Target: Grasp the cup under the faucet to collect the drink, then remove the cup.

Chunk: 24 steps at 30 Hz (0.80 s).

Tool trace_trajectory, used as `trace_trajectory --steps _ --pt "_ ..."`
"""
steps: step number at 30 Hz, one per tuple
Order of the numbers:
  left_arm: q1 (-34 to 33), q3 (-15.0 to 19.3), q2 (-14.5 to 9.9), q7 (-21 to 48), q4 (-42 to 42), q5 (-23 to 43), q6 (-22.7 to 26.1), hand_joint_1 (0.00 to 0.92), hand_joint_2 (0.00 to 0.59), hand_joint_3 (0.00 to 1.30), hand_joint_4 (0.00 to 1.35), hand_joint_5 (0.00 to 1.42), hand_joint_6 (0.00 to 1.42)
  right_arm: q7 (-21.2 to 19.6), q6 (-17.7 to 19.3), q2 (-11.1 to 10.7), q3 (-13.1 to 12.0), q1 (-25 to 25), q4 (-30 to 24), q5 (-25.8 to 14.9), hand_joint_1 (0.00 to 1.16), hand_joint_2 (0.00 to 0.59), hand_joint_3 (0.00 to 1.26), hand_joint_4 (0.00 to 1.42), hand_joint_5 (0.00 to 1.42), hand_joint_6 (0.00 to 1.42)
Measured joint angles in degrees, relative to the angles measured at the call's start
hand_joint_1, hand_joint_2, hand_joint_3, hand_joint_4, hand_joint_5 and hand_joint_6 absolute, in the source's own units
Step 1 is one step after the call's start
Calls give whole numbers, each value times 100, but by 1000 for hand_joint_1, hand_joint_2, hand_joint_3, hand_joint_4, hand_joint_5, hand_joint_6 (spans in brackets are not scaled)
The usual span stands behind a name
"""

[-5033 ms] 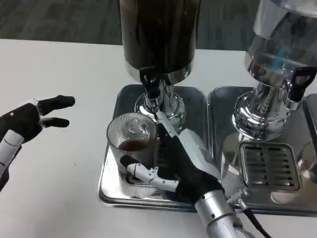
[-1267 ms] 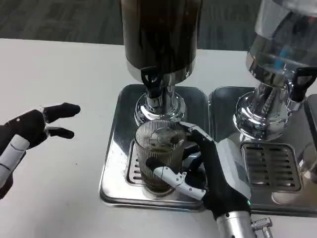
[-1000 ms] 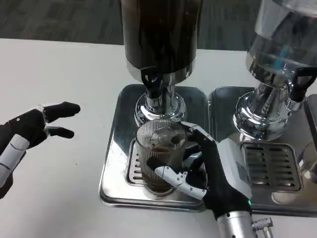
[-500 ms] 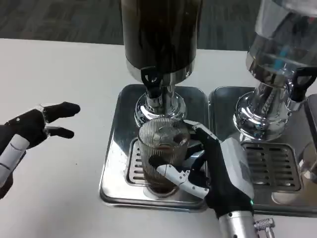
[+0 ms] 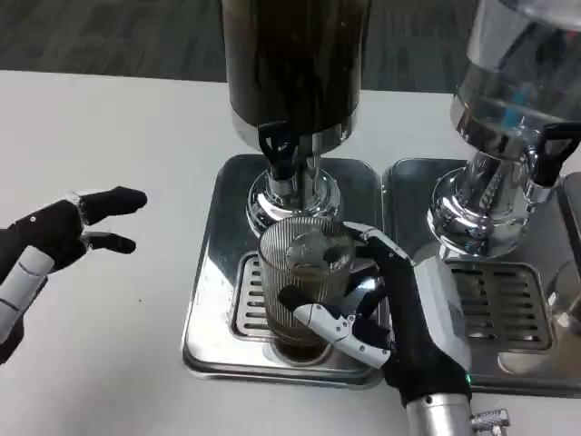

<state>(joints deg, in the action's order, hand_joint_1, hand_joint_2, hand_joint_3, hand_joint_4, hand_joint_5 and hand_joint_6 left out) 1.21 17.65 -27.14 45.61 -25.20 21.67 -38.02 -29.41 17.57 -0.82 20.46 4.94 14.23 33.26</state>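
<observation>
A clear ribbed cup (image 5: 302, 282) with dark drink in its bottom stands over the drip grate of the left steel tray (image 5: 211, 272). It sits in front of and just below the black faucet (image 5: 276, 147) of the dark drink dispenser (image 5: 292, 64). My right hand (image 5: 399, 313) grips the cup from the right, thumb across its front, fingers behind it. My left hand (image 5: 56, 234) hovers over the white table at the far left with its fingers apart and nothing in it.
A second dispenser (image 5: 513, 100) with a clear tank and black tap (image 5: 551, 150) stands at the right on its own steel tray (image 5: 495, 313) with a grate. Bare white table (image 5: 109, 118) lies left of the trays.
My right hand has shifted the cup slightly right and toward me over the last second. Five seconds ago the cup stood further left with less drink. The left hand has stayed still.
</observation>
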Motion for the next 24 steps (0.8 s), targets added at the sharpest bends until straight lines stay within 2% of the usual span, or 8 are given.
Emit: trace_trajectory --steps 19,24 --pt "0 -24 -4 0 0 -25 -2 0 167 345 243 190 438 -185 368 2 -183 211 -26 0 650 232 465 575 778 1040" --pt "1 -76 -86 -1 0 -263 -240 0 166 319 220 179 432 -188 398 2 -204 311 -151 1 654 228 465 576 781 1042"
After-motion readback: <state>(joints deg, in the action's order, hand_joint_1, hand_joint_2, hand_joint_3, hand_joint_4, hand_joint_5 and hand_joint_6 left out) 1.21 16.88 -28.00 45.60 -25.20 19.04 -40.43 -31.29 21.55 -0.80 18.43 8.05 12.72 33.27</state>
